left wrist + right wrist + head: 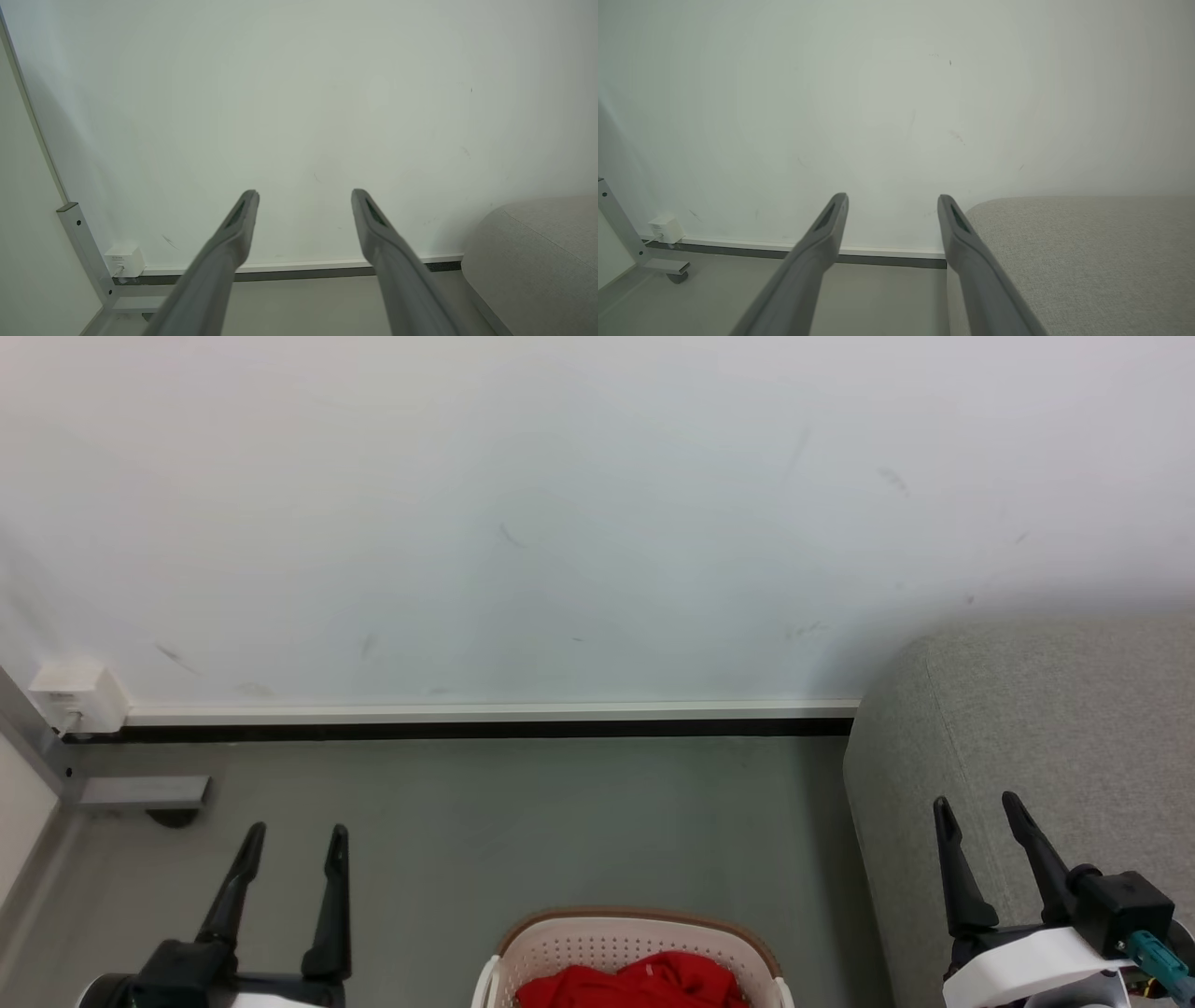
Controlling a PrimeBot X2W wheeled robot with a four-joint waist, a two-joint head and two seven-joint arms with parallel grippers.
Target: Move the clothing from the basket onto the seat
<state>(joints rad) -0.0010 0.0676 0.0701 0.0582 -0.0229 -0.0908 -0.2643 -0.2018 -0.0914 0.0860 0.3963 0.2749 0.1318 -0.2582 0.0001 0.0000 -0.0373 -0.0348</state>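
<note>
**Clothing (644, 985) in basket (597, 947), both grippers empty and spread**

Wall (560, 523), pale and lightly scuffed, takes the whole upper half of the head view. Below it a grey floor (523, 821) runs across the lower half, and a white skirting (485, 713) with a dark strip under it marks the line between them.

The seat (1055, 728), light grey fabric with a rounded corner, fills the right edge of the frame from mid-height down. It stands on the floor with its back to the wall.

The basket sits at the bottom centre of the frame, cut off by the lower edge. It is on the floor just left of the seat, and whether the two touch I cannot tell. The clothing lies inside it as a crumpled red heap below the rim.

The left gripper (297, 828) is at the lower left, fingers pointing up the frame, released, with bare floor between them. The right gripper (976, 799) is at the lower right, in front of the seat, also released and holding nothing. Both wrist views show the two fingers parted, with wall and skirting between them.

A metal foot (140, 791) lies at the left edge, and a small white box (75, 695) sits on the wall just above it.
</note>
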